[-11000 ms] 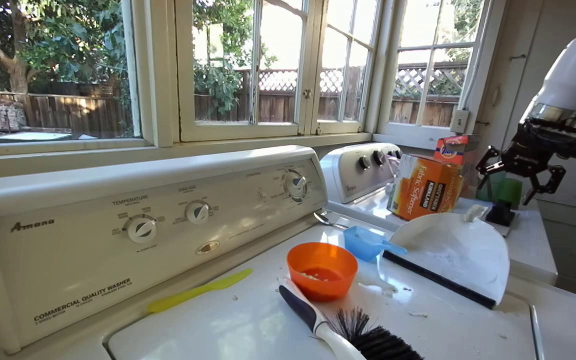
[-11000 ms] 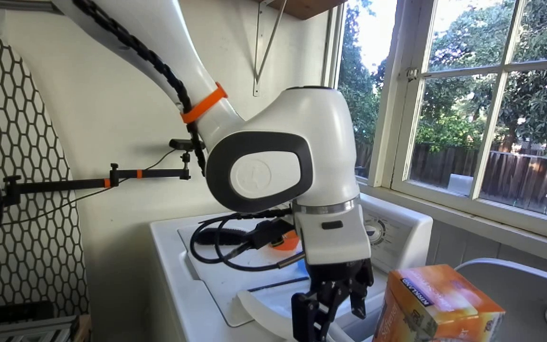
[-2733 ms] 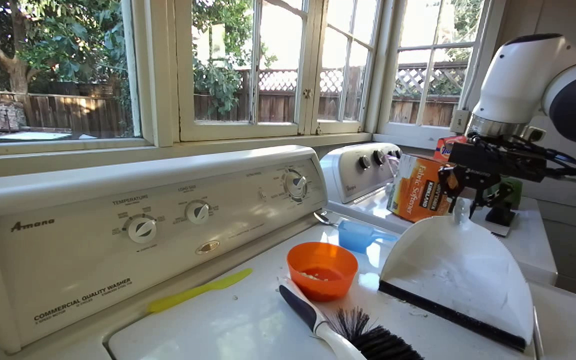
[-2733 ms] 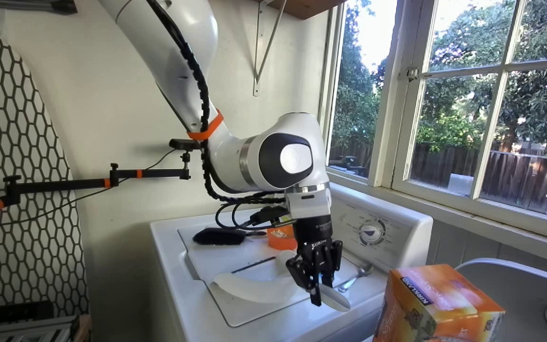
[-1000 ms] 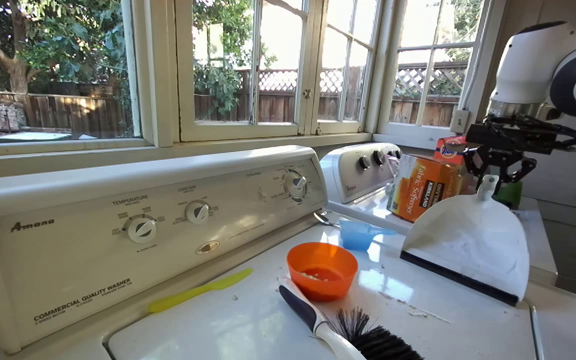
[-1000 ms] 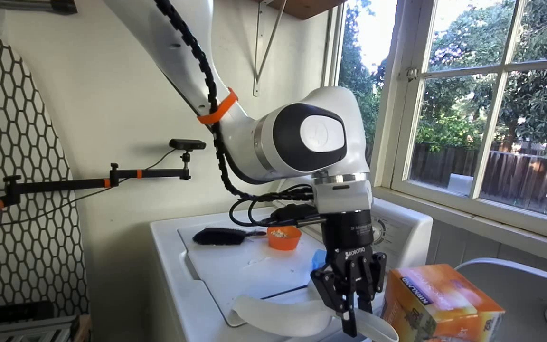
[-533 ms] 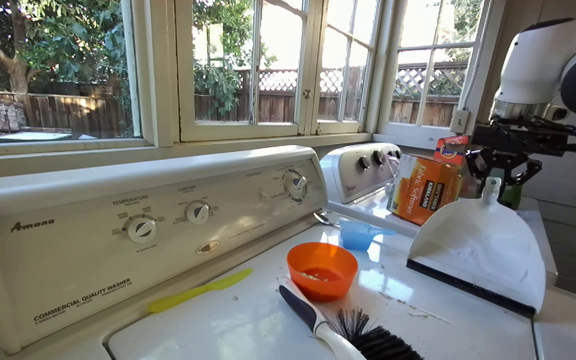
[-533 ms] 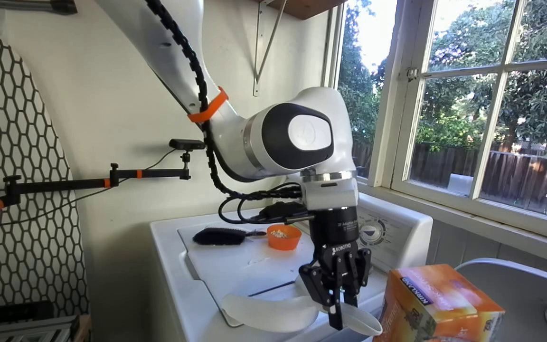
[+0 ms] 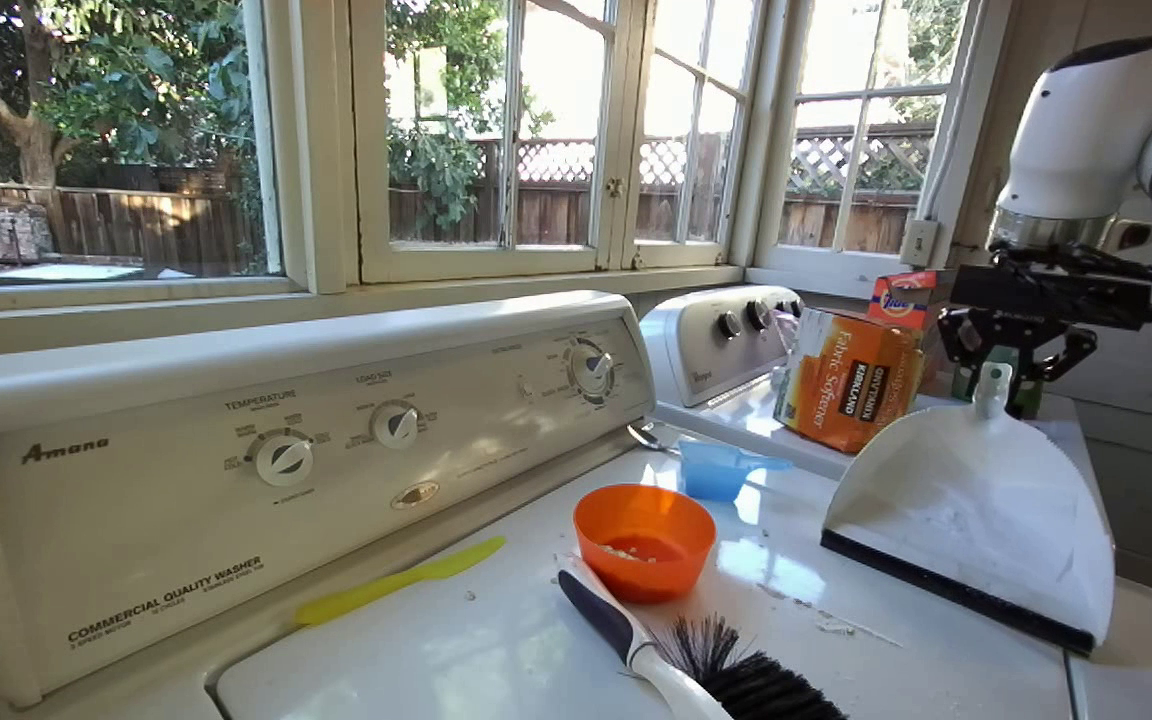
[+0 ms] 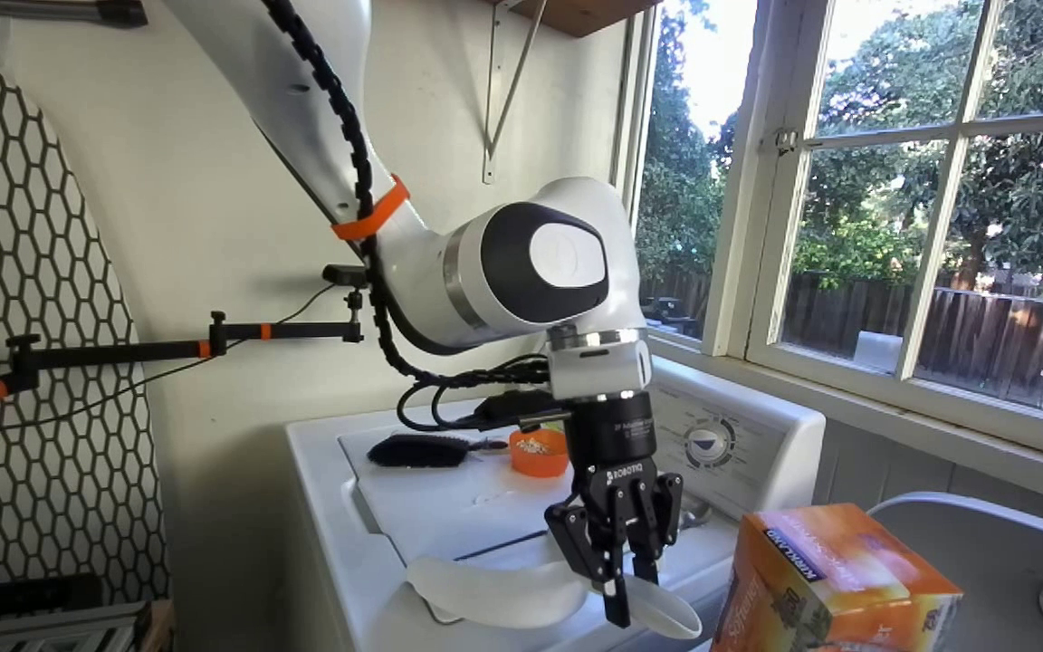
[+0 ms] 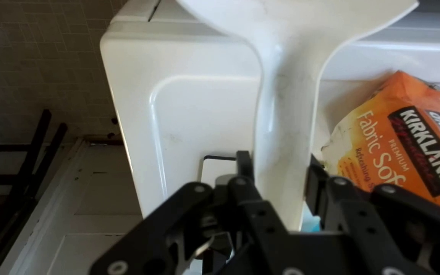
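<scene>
My gripper [image 11: 280, 168] is shut on the handle of a white dustpan [image 11: 287, 91], with one finger along each side. In both exterior views the dustpan [image 9: 976, 510] hangs tilted from the gripper [image 10: 632, 590], handle end up and black lip down. Its pan lies over the side of the white washer toward the second machine. Whether the lip touches the washer top I cannot tell. Pale crumbs [image 9: 836, 628] lie on the lid near the lip. A brush [image 9: 671, 680] with black bristles rests there too, its handle against an orange bowl [image 9: 646, 555] holding pale bits.
A blue scoop [image 9: 714, 472] and a spoon [image 9: 648, 437] lie behind the bowl, a yellow knife [image 9: 401, 582] by the washer's control panel [image 9: 336, 450]. An orange fabric softener box [image 9: 841, 385] stands close beside the gripper, with a Tide box [image 9: 901, 300] behind it.
Eleven seconds ago my gripper was open, apart from the dustpan; it has since taken its handle. Over the last second gripper and dustpan moved together away from the bowl, toward the washer's front edge.
</scene>
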`<action>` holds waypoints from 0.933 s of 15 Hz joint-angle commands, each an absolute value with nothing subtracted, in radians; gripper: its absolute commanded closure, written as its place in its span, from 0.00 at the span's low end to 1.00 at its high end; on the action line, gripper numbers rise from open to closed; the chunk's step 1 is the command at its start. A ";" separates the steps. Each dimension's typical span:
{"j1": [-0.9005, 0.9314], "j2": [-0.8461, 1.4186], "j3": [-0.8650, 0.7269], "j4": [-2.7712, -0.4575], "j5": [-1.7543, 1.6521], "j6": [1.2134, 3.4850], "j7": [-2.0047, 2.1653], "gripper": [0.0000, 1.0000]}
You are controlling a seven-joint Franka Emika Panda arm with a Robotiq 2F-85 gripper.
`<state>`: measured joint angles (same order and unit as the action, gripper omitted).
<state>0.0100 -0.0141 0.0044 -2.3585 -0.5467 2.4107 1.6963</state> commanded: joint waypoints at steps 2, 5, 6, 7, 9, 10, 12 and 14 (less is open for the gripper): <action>0.007 -0.053 0.013 -2.394 -0.597 2.413 1.758 0.90; -0.003 -0.073 0.006 -2.384 -0.594 2.404 1.726 0.90; -0.007 -0.079 0.006 -2.380 -0.587 2.402 1.716 0.90; -0.010 -0.084 0.005 -2.372 -0.575 2.399 1.698 0.90; -0.017 -0.094 0.006 -2.363 -0.581 2.399 1.679 0.90; -0.021 -0.096 0.007 -2.359 -0.591 2.399 1.678 0.90; -0.030 -0.099 0.010 -2.363 -0.618 2.411 1.683 0.90; -0.033 -0.098 0.011 -2.373 -0.631 2.427 1.686 0.90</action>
<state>-0.0194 -0.0852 0.0026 -2.3538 -0.5921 2.4107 1.6794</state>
